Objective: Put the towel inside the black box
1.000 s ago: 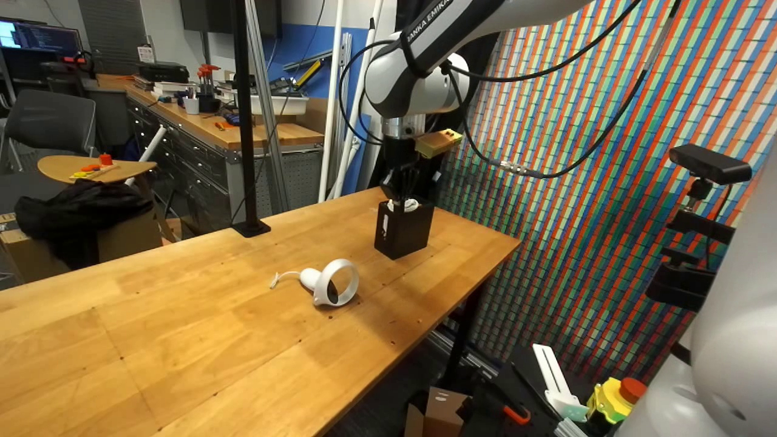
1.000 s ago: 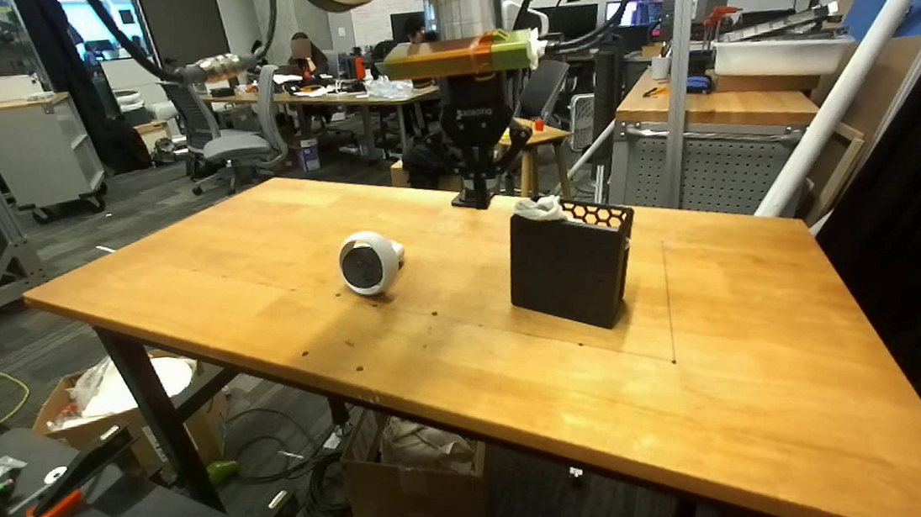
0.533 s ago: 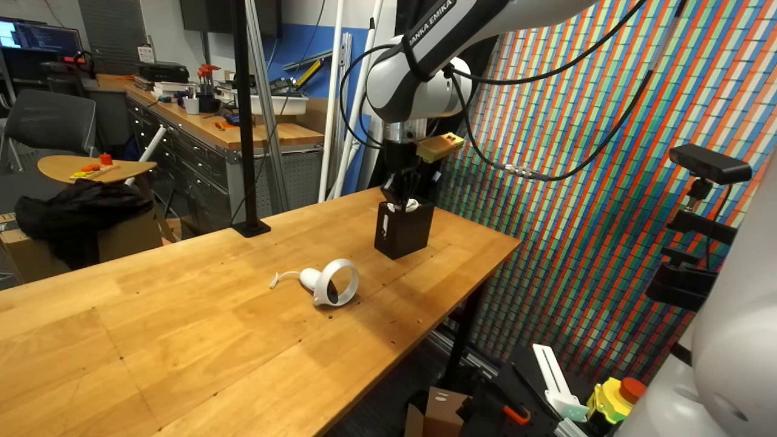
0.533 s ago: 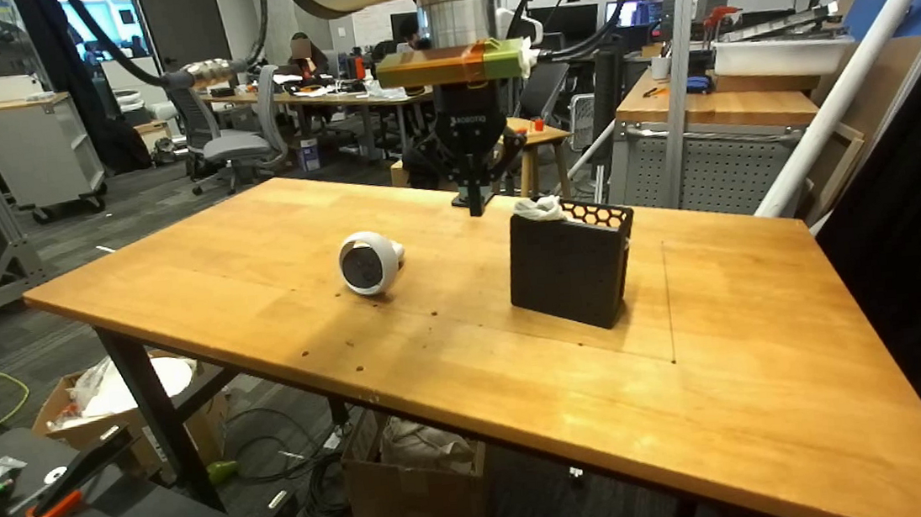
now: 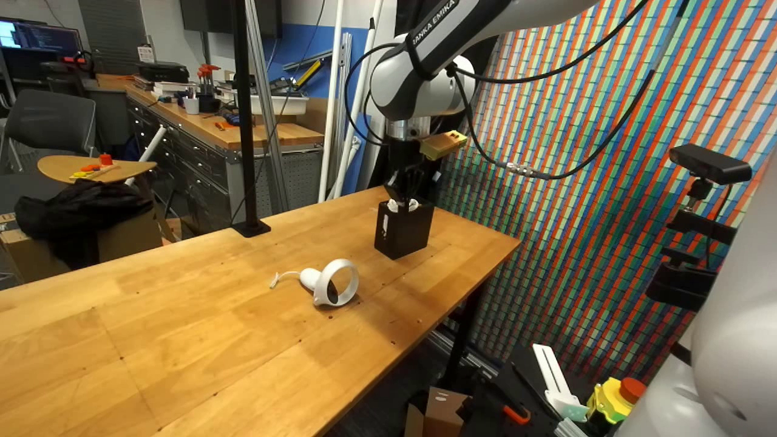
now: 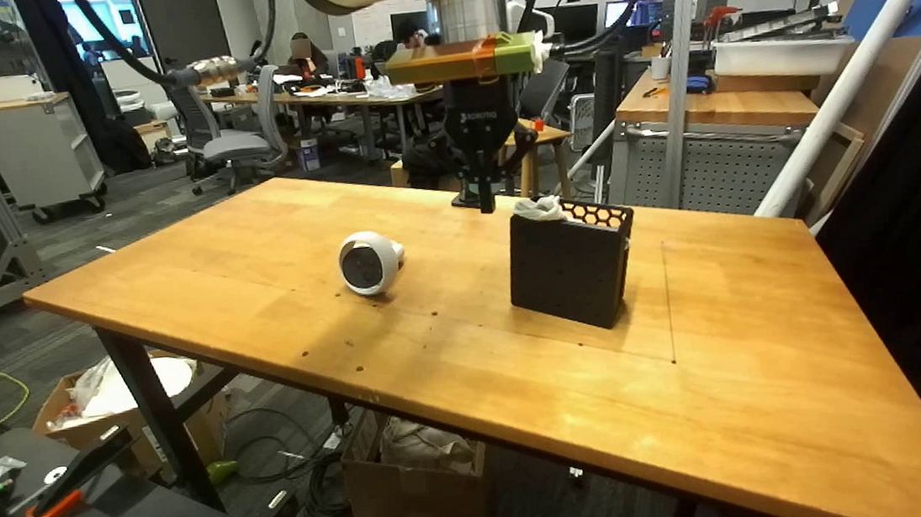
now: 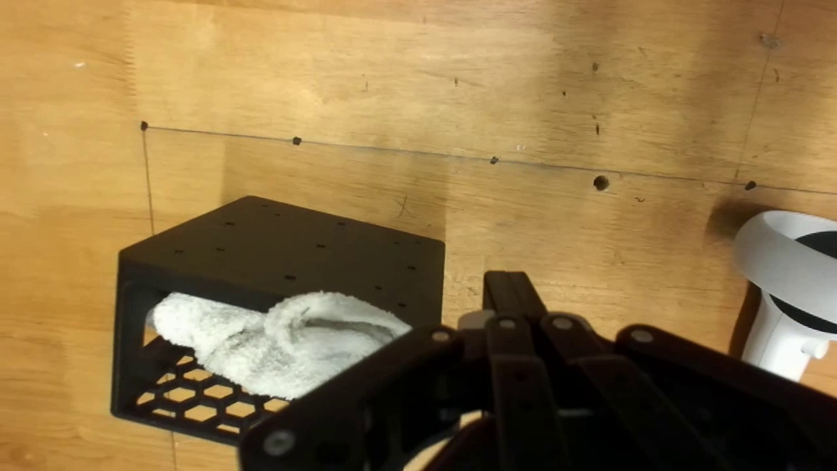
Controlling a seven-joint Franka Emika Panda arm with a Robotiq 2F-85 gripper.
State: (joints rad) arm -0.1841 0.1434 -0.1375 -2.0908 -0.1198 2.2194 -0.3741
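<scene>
The black box (image 7: 288,252) stands upright on the wooden table, and both exterior views show it too (image 5: 400,233) (image 6: 568,273). Bunched white cloth, the towel (image 7: 261,347), lies inside its opening in the wrist view. A fold of the towel (image 6: 540,209) pokes a little above the rim at one corner. My gripper (image 7: 511,288) points down with its fingertips pressed together and nothing between them. It hangs beside the box, apart from it in an exterior view (image 6: 487,203). In the wrist view its linkage hides part of the box and the towel.
A white ring-shaped hand controller (image 5: 340,285) with a short strap lies on the table (image 5: 200,328), off to one side of the box. A black post (image 5: 246,152) is fixed at the table's edge. White pipes (image 6: 856,68) lean beyond the table.
My gripper has shifted slightly, dipping a little and then moving sideways toward the box in an exterior view. It stays shut. The box, the towel and the controller have not moved.
</scene>
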